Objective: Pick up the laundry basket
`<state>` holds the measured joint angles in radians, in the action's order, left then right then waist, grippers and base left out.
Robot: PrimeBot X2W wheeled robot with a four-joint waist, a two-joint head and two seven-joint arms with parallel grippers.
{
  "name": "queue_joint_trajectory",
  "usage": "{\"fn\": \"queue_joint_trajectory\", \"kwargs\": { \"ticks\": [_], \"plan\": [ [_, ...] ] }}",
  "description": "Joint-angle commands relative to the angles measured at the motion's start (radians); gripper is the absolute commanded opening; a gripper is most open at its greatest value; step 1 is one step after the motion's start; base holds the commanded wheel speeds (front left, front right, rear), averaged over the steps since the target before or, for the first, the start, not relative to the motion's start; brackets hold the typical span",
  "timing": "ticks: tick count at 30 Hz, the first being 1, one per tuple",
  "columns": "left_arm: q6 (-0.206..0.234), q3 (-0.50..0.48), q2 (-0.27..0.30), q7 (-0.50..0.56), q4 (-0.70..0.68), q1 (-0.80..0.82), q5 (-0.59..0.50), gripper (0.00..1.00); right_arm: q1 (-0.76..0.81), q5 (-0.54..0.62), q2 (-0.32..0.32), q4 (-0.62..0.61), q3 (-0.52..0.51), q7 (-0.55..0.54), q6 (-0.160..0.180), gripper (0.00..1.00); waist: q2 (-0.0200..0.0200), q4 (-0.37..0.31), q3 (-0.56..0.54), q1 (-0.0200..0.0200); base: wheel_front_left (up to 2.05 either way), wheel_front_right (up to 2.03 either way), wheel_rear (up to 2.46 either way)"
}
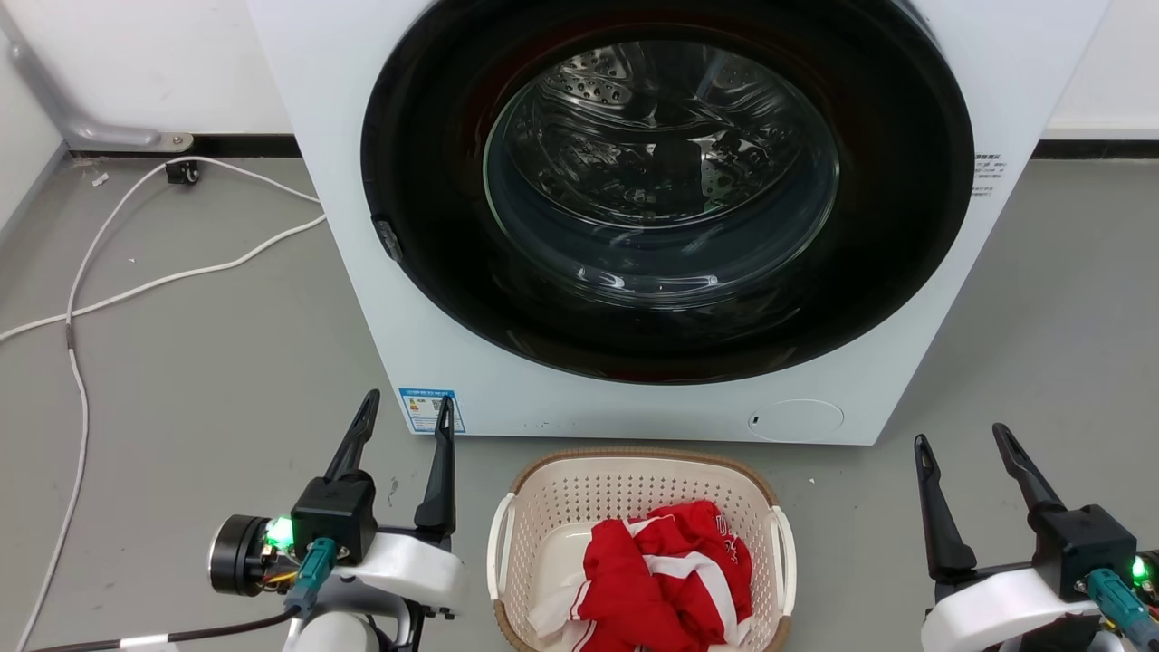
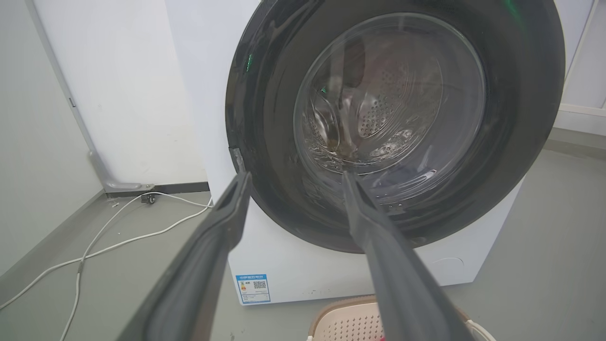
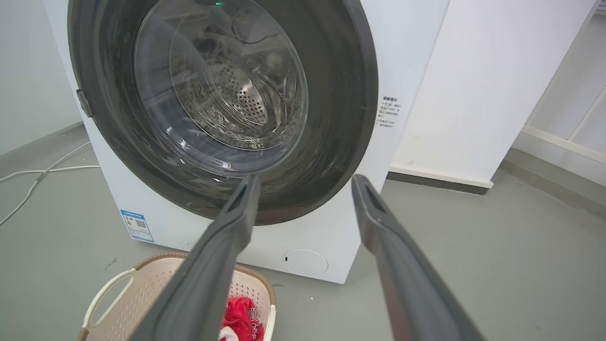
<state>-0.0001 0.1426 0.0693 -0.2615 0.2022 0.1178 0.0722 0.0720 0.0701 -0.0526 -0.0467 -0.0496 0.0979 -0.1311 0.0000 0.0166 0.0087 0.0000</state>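
While both arms reach forward side by side, the left tool (image 1: 408,398) and right tool (image 1: 960,435) point their fingers at the washing machine (image 1: 435,389) — each spread wide, holding nothing. Between them, touching neither, the laundry basket (image 1: 589,498) sits upright on the grey floor (image 1: 181,380) just before the machine, its white handles (image 1: 496,543) facing the tools. Its near end is cut off, but its long axis runs left to right. A red and white garment (image 1: 670,561) lies inside.
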Motion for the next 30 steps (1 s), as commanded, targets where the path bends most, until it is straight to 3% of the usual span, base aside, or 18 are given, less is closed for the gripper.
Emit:
{"fn": "queue_joint_trajectory", "kwargs": {
  "ticks": [1, 19, 30],
  "plan": [
    [0.001, -0.002, 0.005, -0.005, 0.002, 0.009, 0.001, 1.00, 0.006, 0.002, 0.005, 0.002, -0.002, 0.006, 0.001, 1.00, 0.0000, -0.001, 0.000, 0.0000, 0.00, 0.00, 0.00],
    [-0.020, 0.002, 0.009, 0.001, 0.084, 0.149, 0.017, 1.00, -0.089, -0.022, 0.004, 0.055, -0.019, -0.048, 0.001, 1.00, 0.0000, -0.008, 0.080, 0.0000, 0.00, 0.00, 0.00],
    [-0.081, -0.011, 0.047, 0.114, 0.326, 0.406, 0.083, 1.00, -0.343, -0.048, 0.004, 0.311, -0.001, -0.199, 0.001, 1.00, 0.0000, -0.037, 0.274, 0.0000, 0.00, 0.00, 0.00]
  ]
}}
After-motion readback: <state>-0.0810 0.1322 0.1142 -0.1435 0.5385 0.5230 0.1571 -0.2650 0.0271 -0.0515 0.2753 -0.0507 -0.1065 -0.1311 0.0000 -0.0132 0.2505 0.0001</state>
